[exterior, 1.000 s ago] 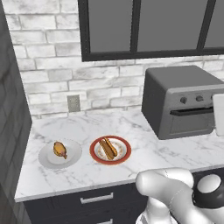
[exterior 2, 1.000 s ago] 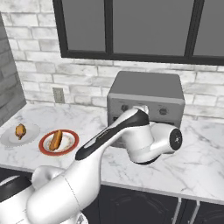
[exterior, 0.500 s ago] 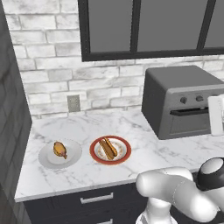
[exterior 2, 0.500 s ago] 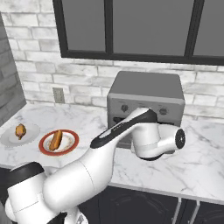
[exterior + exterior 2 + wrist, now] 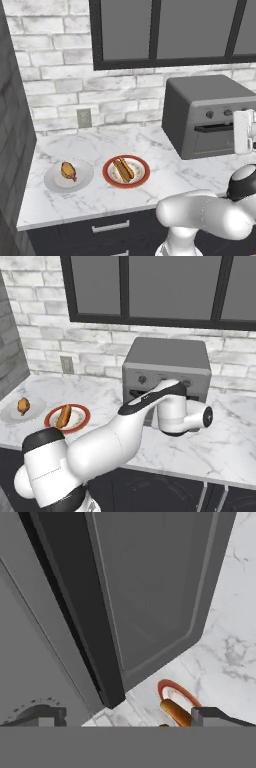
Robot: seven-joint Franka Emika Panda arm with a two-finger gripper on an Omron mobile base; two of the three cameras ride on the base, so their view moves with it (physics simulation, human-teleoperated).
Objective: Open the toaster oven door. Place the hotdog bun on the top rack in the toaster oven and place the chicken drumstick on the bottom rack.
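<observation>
A simulated kitchen corner with a white marble counter (image 5: 100, 195) against a pale brick wall, under a dark-framed window. The toaster oven (image 5: 210, 115), a dark grey box with a lighter front and small round knobs, stands at the right end of the counter in the left base view. The toaster oven door (image 5: 212, 140) is closed, its black bar handle running across the front just above the recessed window. In the hand view the door (image 5: 150, 587) appears close up as a grey panel with a darker inset, and the black handle (image 5: 80, 612) crosses the picture as a thick dark bar. The gripper (image 5: 127, 714) is right in front of the door, its two dark finger tips set wide apart with nothing between them. Well to the left of the oven, the hotdog bun (image 5: 123, 168) lies on a red-rimmed plate (image 5: 111, 178). Just left of that, the chicken drumstick (image 5: 68, 170) rests on a plain white plate (image 5: 82, 180). In the right base view the white arm reaches across the counter, and its wrist covers part of the oven front.
</observation>
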